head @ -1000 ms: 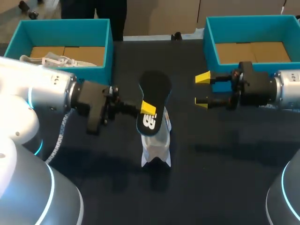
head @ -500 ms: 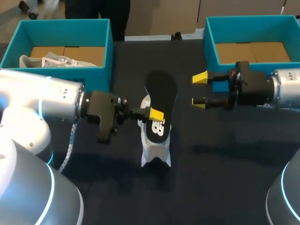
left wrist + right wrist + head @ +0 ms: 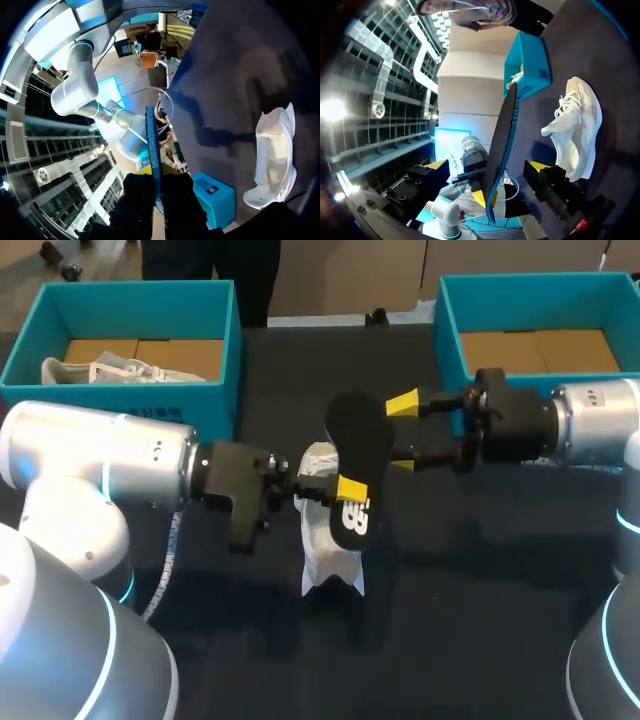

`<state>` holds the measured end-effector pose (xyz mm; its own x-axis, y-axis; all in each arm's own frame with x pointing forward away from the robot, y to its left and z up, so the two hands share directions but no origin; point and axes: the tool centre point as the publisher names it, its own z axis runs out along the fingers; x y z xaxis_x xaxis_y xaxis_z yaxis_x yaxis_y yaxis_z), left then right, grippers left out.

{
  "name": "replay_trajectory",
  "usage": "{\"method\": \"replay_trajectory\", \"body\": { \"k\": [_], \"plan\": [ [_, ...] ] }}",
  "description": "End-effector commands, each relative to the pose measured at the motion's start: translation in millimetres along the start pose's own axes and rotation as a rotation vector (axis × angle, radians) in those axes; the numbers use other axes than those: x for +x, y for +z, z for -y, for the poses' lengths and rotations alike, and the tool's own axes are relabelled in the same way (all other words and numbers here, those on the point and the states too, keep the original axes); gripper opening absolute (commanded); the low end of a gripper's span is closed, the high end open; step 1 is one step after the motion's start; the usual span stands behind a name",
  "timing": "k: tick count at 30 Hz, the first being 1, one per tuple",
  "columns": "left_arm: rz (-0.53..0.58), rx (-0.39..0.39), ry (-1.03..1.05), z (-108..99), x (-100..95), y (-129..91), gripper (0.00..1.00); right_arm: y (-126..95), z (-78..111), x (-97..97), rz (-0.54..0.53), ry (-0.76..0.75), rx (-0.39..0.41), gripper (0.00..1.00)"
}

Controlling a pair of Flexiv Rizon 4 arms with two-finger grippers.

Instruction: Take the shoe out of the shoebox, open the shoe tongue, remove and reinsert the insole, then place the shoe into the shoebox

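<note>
Edgewise, insole [image 3: 358, 443] inside left pincer [image 3: 347, 491]

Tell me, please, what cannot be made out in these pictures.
Head view: the insole covers the far part of the shoe.
Head view: the box's wall hides part of the second shoe.

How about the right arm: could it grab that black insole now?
Probably yes: the right gripper is open with the free end of the insole between its fingers; the left gripper grips the other end.
</note>
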<state>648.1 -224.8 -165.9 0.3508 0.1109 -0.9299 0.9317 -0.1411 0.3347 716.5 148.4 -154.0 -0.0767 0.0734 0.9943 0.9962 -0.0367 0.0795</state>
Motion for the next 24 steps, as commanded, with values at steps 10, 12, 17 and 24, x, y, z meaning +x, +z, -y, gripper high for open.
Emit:
{"method": "replay_trajectory", "body": {
  "k": [10,12,17,24],
  "plan": [
    [0.011,-0.003,-0.004,-1.1,3.1,15.6,0.0,4.2,2.4,-1.1,-0.011,0.004,0.007,0.44],
    [0.012,-0.003,-0.006,-0.6,3.2,17.4,0.0,5.3,2.5,-1.6,-0.013,0.004,0.012,0.44],
    [0.014,-0.002,-0.008,0.8,3.1,20.6,0.0,5.6,2.9,-3.0,-0.017,0.006,0.017,0.38],
    [0.022,-0.007,-0.009,1.9,0.7,22.1,0.0,4.6,3.6,-4.8,-0.017,0.009,0.016,0.03]
  ]
}}
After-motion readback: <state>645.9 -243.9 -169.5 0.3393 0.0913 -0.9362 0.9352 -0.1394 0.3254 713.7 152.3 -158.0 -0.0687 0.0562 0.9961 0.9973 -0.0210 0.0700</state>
